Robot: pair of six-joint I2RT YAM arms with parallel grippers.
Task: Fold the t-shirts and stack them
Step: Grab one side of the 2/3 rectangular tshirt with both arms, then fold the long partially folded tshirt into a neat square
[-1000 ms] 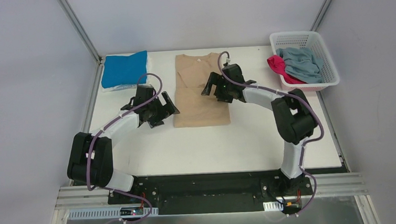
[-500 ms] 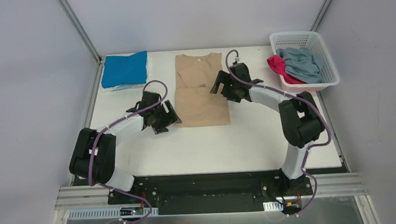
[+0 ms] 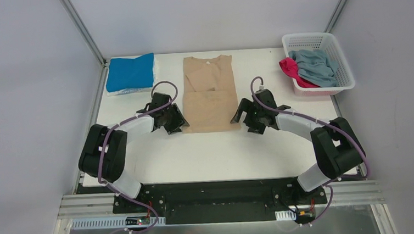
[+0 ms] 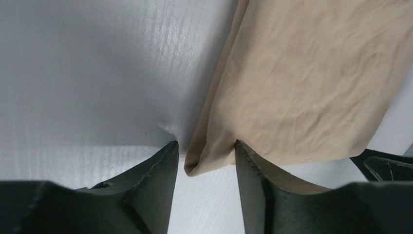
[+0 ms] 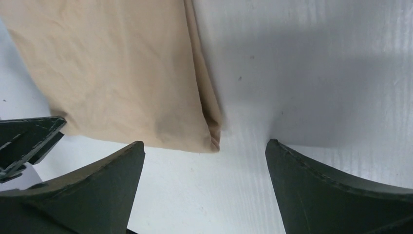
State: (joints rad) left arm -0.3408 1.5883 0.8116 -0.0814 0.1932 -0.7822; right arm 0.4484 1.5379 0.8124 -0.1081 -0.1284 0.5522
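The tan t-shirt lies flat mid-table, folded into a long strip, collar at the far end. My left gripper is at its near left corner. That corner sits between the half-narrowed jaws: the right finger touches the cloth, the left one stands just off it. My right gripper is low at the near right corner, wide open, the corner just ahead of its gap. A folded bright blue t-shirt lies at the far left. The grey-blue t-shirt and the magenta t-shirt are in the basket.
The white lattice basket stands at the far right corner. A pale folded cloth shows under the blue t-shirt. Frame posts rise at the far corners. Bare white table lies between the tan t-shirt and the arm bases.
Both grippers came down toward the shirt's near edge; the right one travelled from the shirt's far part to the near right corner. The left jaws narrowed around the near left corner.
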